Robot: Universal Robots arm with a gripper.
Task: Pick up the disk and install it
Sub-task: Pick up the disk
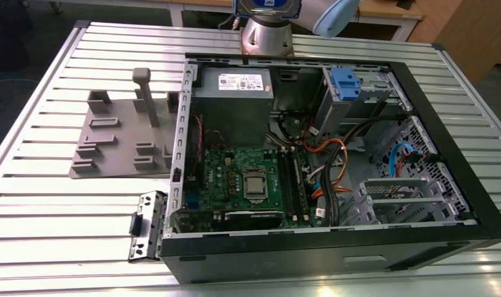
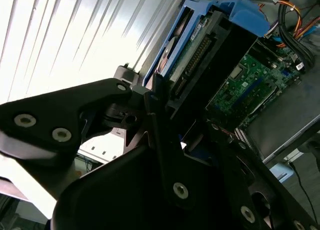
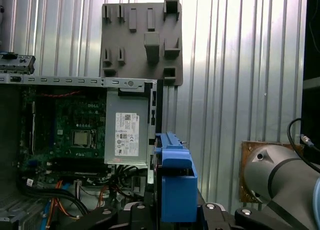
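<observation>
Ribbed metal table (image 1: 36, 235) with open computer case (image 1: 316, 266), grey fixture plate (image 1: 114, 151), small metal bracket (image 1: 147, 226).

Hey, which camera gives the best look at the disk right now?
The second wrist view. There the disk runs lengthwise, showing its connector edge and blue carrier, clamped in the gripper. The first wrist view shows it end-on, mostly the blue carrier rising from the gripper.

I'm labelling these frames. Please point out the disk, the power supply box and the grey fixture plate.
the disk (image 3: 177, 190): first wrist view, on its blue carrier.
the power supply box (image 1: 231, 117): exterior view, grey face below its sticker.
the grey fixture plate (image 1: 119, 158): exterior view, flat base.
</observation>
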